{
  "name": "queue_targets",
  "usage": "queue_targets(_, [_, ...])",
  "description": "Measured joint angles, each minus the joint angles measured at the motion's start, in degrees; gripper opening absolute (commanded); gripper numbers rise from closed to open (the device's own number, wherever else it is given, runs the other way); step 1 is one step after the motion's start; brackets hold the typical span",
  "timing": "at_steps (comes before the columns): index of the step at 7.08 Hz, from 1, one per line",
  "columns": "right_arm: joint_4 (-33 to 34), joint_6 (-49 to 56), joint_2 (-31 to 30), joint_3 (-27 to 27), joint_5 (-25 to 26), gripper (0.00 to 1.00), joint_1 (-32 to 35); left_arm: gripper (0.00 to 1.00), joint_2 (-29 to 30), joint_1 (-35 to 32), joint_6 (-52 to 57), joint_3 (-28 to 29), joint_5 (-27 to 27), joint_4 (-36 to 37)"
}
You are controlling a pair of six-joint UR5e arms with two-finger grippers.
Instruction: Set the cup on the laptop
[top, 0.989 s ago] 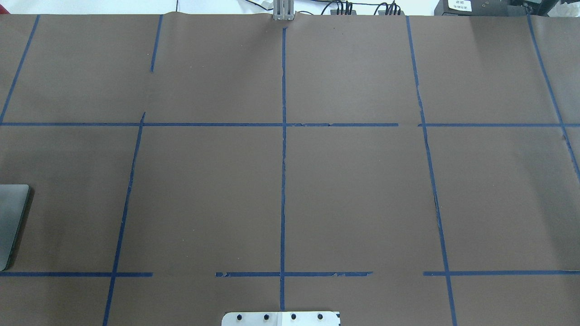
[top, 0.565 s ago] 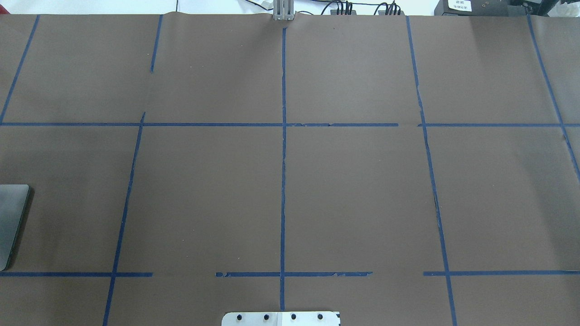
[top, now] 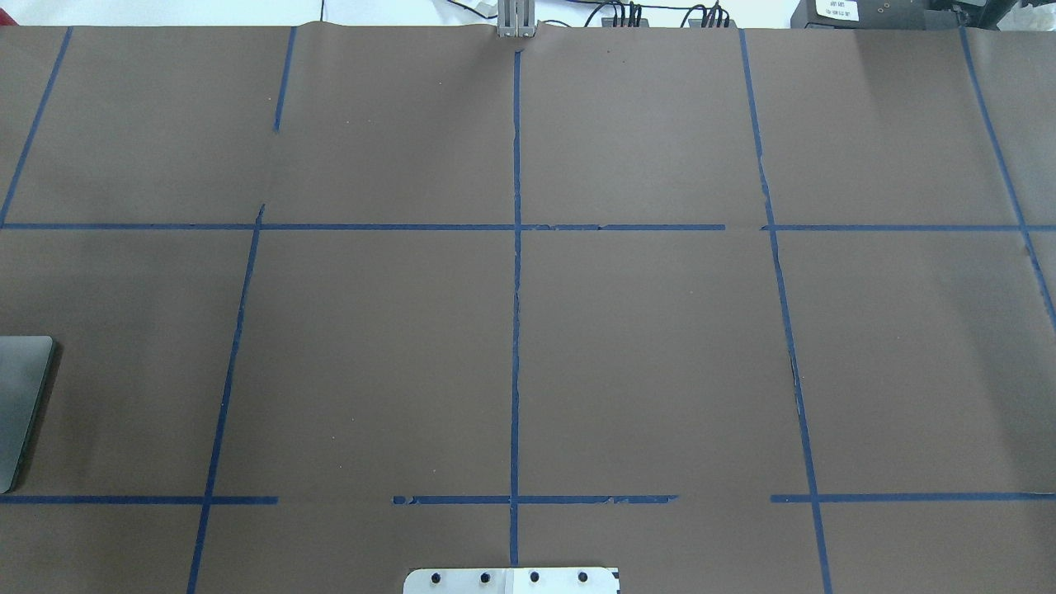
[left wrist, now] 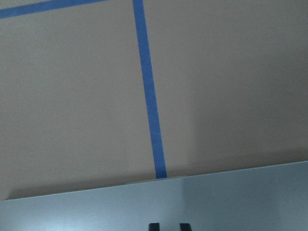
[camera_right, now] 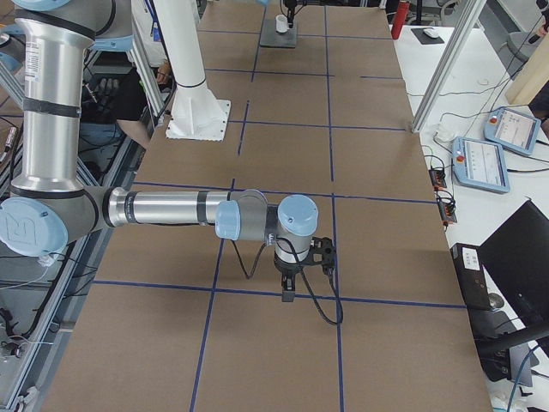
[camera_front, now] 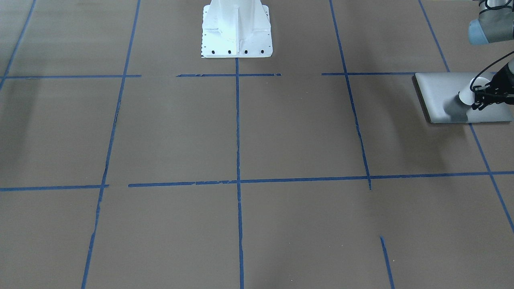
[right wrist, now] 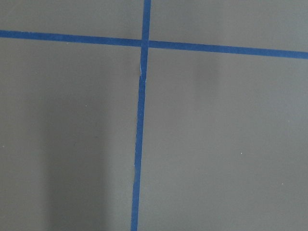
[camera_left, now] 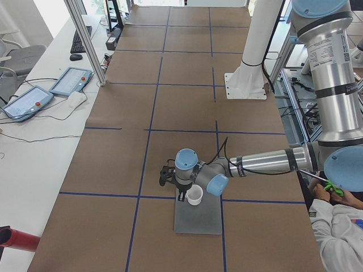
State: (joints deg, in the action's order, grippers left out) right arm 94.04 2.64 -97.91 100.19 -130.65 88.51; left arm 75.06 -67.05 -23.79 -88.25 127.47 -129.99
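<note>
The silver-grey laptop [camera_front: 437, 92] lies closed at the table's left end; its corner shows in the overhead view [top: 21, 404]. The small white cup [camera_front: 466, 93] hangs just above the lid, casting a shadow on it. My left gripper [camera_front: 477, 100] is shut on the cup's side. In the exterior left view the cup [camera_left: 194, 195] is over the lid's far edge, beside the gripper [camera_left: 184, 194]. The left wrist view shows mostly taped paper, with a strip of the lid [left wrist: 216, 197] and two fingertips [left wrist: 153, 226]; the cup is hidden there. My right gripper [camera_right: 288, 294] points down over bare table; I cannot tell if it is open.
Brown paper with blue tape lines [top: 516, 330] covers the table. The white robot base [camera_front: 237, 28] stands at the middle of the robot's side. Two teach pendants [camera_left: 51, 90] lie on the side bench beyond the table.
</note>
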Motion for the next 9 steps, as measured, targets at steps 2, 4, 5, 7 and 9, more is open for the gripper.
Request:
queue_targets(2, [-0.05,0.0,0.0,0.0,-0.02,1.0,0.0,0.0,0.0,0.67,-0.01,0.15,1.72,0.0])
queue_targets(4, [-0.05,0.0,0.0,0.0,-0.02,1.0,0.0,0.66,-0.18,1.26,0.13,0.27,2.02,0.0])
queue_targets(5, [-0.05,0.0,0.0,0.0,-0.03,1.0,0.0,1.0,-0.31,1.34,0.42,0.39,2.02,-0.08])
queue_targets(7, [-0.02,0.0,0.0,0.0,-0.04,1.0,0.0,1.0,-0.35,1.39,0.88,0.51,2.0,-0.33])
queue_targets(9, [-0.04,0.0,0.0,0.0,-0.04,1.0,0.0,1.0,-0.63,1.0,1.0,-1.54,2.45,-0.11])
